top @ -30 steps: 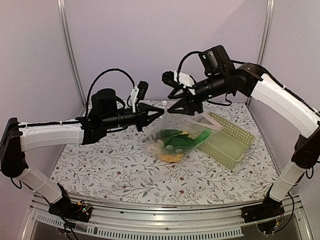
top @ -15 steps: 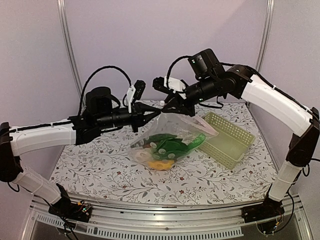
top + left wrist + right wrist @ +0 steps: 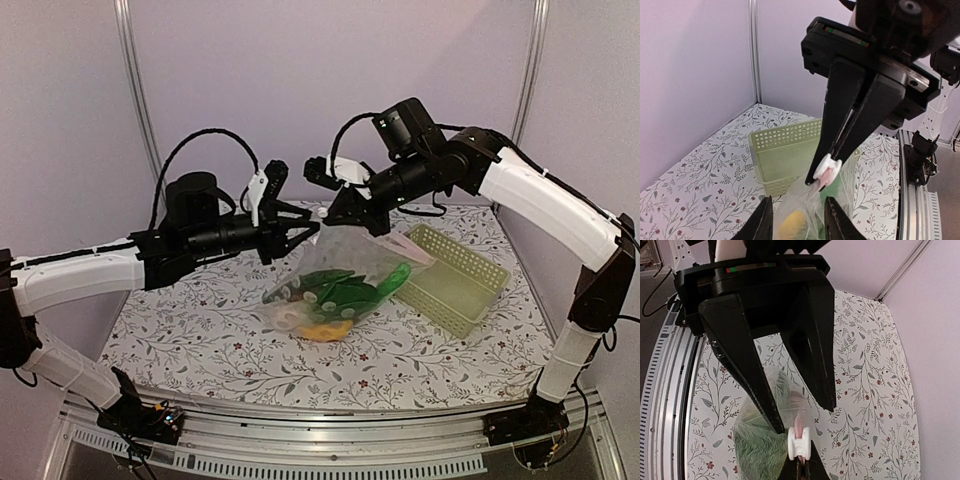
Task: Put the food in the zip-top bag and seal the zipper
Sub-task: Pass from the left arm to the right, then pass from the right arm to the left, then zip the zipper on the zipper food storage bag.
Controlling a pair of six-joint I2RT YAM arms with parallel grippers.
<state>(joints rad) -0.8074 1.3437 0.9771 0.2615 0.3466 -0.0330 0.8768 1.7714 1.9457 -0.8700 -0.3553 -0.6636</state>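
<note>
The counter wears a flowered cloth. Both arms reach in over it from the near edge and meet above its middle. The left arm comes across from the left edge, and the right arm bends down from over the far right corner.

A pale green lattice basket lies toward the far right corner, angled along the right edge, with its open side up.

Just to the left of the basket, about mid-counter, the zip-top bag hangs by its mouth from where the two claws meet. Its belly sags toward the near left. I can't tell whether its bottom rests on the cloth or hangs just above it.

The food sits inside at the low end of the bag. There is a heap of leafy green pieces, some pale round bits at the left end and a yellow-orange lump underneath. The separate pieces are hard to make out through the crinkled plastic.

The left gripper has its two fingers spread well apart. The top of the bag stands in the gap between them, and I can't see either finger pressing the plastic.

The right gripper comes down from above with its fingers pinched tight. They are closed on the white slider at the top of the bag.

The slider rides on the zipper, a thin pink strip. It shows just beyond the slider, between the left claw's spread fingers.
</note>
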